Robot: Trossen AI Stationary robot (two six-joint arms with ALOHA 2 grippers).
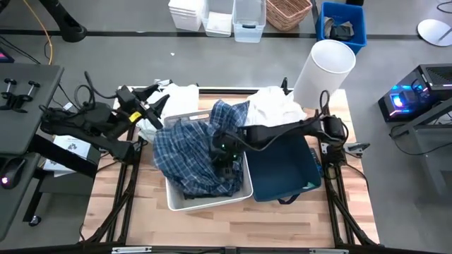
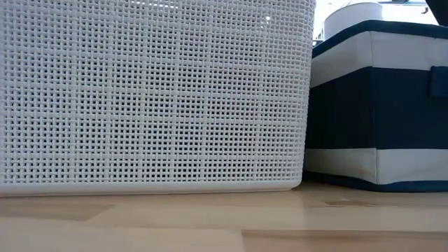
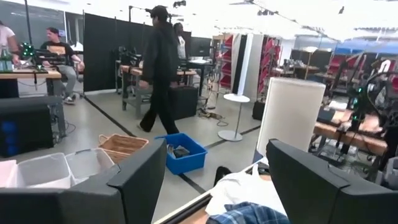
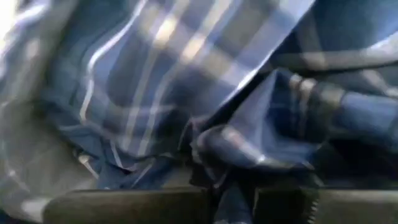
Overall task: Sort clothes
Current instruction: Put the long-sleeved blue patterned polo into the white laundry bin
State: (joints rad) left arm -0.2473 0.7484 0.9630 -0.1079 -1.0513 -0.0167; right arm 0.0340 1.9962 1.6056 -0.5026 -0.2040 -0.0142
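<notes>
The blue-and-white plaid shirt point(image 1: 189, 152) lies heaped in and over the white plastic bin point(image 1: 185, 204). It fills the right wrist view point(image 4: 186, 81). My right gripper point(image 1: 224, 161) reaches down into the shirt at the bin's right side and is shut on it. White garments point(image 1: 277, 106) lie at the table's far edge point(image 1: 178, 95) and behind the navy blue bin. My left gripper point(image 1: 150, 106) is open and empty, raised at the table's far left, pointing out into the room point(image 3: 214, 186). The dark green and dark grey garments do not show. My right gripper pinches a bunched fold of the plaid shirt point(image 4: 231, 186) between its two fingers point(image 4: 124, 205), coming from above and pointing down into the white bin. The cloth is gathered in several layers at the fingers. The rest of the shirt lies slack in the bin.
The navy blue bin point(image 1: 282, 173) stands right beside the white bin point(image 2: 154, 98); the two also show side by side in the low view point(image 2: 378, 105). A white cylinder point(image 1: 326, 67) stands at the far right corner. Bare wood lies along the near edge point(image 1: 226, 229). People move in the room beyond point(image 3: 158, 68).
</notes>
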